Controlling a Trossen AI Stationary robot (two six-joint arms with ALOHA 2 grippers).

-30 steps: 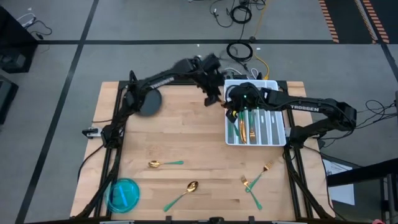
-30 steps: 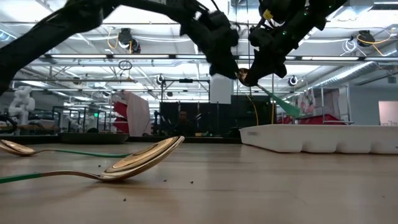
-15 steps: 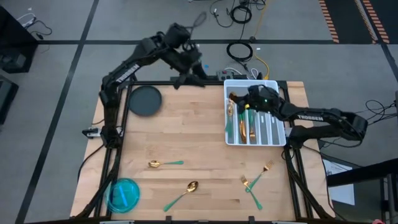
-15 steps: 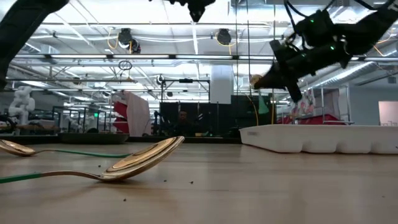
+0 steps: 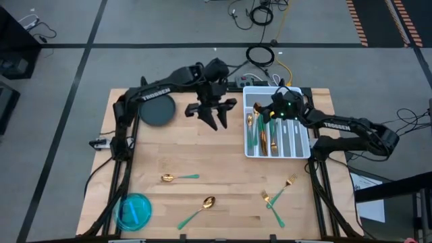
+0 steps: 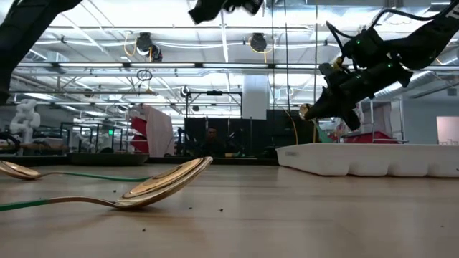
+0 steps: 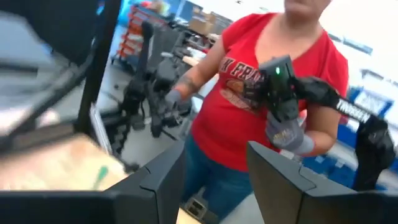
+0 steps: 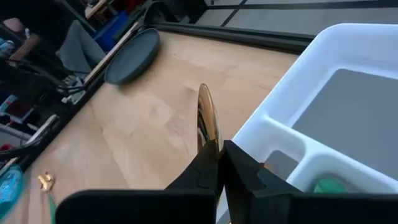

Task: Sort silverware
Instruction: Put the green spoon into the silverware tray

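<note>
While the wooden table (image 5: pixel 202 155) carries the white tray (image 5: pixel 302 150) at its right, left gripper (image 5: pixel 214 116) hangs above the table just left of the tray, fingers (image 7: pixel 280 180) partly open, nothing in them. Right gripper (image 5: pixel 262 116) is over the tray's left compartments, fingers pinched on a gold-headed spoon (image 8: pixel 208 127). More silverware lies in the tray. Loose on the table: spoon (image 5: pixel 179 177), second spoon (image 5: pixel 197 210), forks (image 5: pixel 277 194).

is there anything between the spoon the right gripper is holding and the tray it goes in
Nothing visible. The right gripper holds the spoon by the edge of the white tray, above its left compartments, with open air beneath. The left gripper hangs open over the bare table, clear of the tray.
</note>
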